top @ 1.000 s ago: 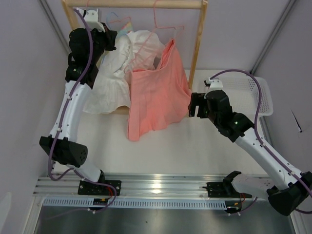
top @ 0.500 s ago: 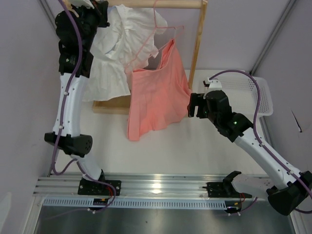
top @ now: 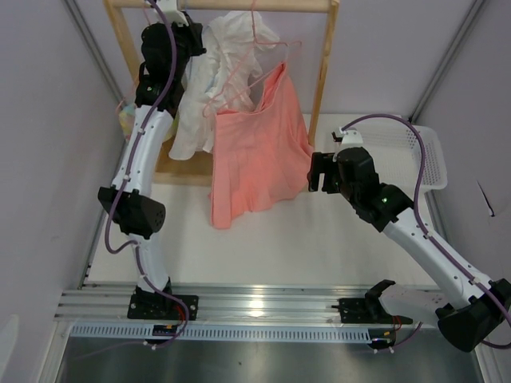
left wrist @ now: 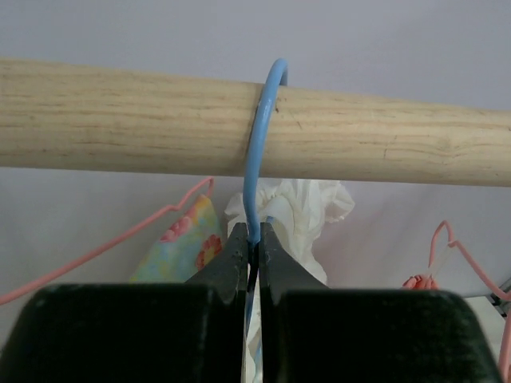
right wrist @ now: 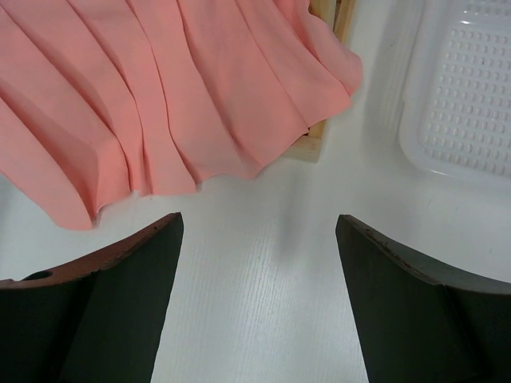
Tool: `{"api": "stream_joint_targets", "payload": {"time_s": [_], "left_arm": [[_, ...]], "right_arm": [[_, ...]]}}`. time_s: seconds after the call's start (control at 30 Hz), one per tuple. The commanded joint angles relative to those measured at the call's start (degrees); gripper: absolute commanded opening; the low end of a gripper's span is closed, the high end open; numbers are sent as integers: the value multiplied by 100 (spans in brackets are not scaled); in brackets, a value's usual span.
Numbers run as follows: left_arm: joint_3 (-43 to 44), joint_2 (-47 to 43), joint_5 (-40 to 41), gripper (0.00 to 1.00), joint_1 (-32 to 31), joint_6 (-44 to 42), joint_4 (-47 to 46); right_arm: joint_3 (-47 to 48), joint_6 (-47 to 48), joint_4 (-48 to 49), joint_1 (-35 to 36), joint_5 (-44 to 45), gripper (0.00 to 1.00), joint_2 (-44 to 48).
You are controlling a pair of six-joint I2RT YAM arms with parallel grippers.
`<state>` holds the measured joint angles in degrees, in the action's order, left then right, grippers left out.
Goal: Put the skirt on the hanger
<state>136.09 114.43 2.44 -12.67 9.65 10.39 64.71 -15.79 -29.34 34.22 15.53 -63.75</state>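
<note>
The white skirt point(top: 209, 76) hangs bunched below the wooden rail point(top: 239, 6), next to the salmon garment point(top: 257, 155). In the left wrist view the light blue hanger point(left wrist: 262, 140) has its hook over the wooden rail point(left wrist: 383, 144), with white skirt fabric point(left wrist: 299, 211) behind it. My left gripper point(left wrist: 252, 239) is shut on the hanger's blue wire just under the rail; in the top view it point(top: 180, 32) is up at the rail. My right gripper point(right wrist: 259, 227) is open and empty above the white table, near the salmon hem point(right wrist: 160, 120); it also shows in the top view point(top: 319, 174).
Pink wire hangers point(top: 263, 56) hang on the rail, one carrying the salmon garment. A floral yellow-green garment point(left wrist: 180, 247) hangs at the left. The rack's wooden posts point(top: 326, 68) and base stand on the table. A white perforated basket point(top: 419, 155) sits at the right.
My left arm has swung right and up along the rail, carrying the hanger with the white skirt; the skirt now hangs narrower, closer to the salmon garment. The right arm has not moved.
</note>
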Motion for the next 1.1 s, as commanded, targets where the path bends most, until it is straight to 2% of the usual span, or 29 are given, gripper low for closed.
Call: {"api": "stream_joint_targets", "payload": {"time_s": [0.0,0.07,0.1,0.13,0.23,0.33,0.4,0.47,0.67,0.77,0.93,1.07], "left_arm": [[-694,-456,100,8,-43,160,-229],[-1215,-912,64,19,-43,134,-371],[-1530,-1062,55,34,-43,116,-476],[-1803,-1229,64,41,-43,107,-503],[-2357,-1835,117,54,-43,107,-521],[-2797,-2486,-67,61,-43,151,-433],[-2903,-2897,-182,99,-43,247,-127],[-3062,-3189,-356,99,-52,309,76],[-4406,-4797,-270,99,-52,485,436],[-5143,-5552,-524,99,-61,608,736],[-6680,-7115,-832,99,-69,679,947],[-7377,-7759,-1095,99,-69,749,1508]], "right_arm": [[60,67,87,-29,-15,84,29],[33,41,122,-29,-32,84,29],[16,32,139,-29,-59,84,46],[-2,32,165,-29,-85,84,55],[-37,6,262,-29,-146,84,82],[-72,6,297,-29,-155,85,125],[-99,6,306,-29,-147,85,169],[-177,15,341,-38,-120,86,257],[-266,-126,271,-73,-182,93,336],[-239,-222,157,-82,-68,98,328],[-309,-319,96,-91,152,100,547],[-371,-442,17,-91,319,99,697]]}}
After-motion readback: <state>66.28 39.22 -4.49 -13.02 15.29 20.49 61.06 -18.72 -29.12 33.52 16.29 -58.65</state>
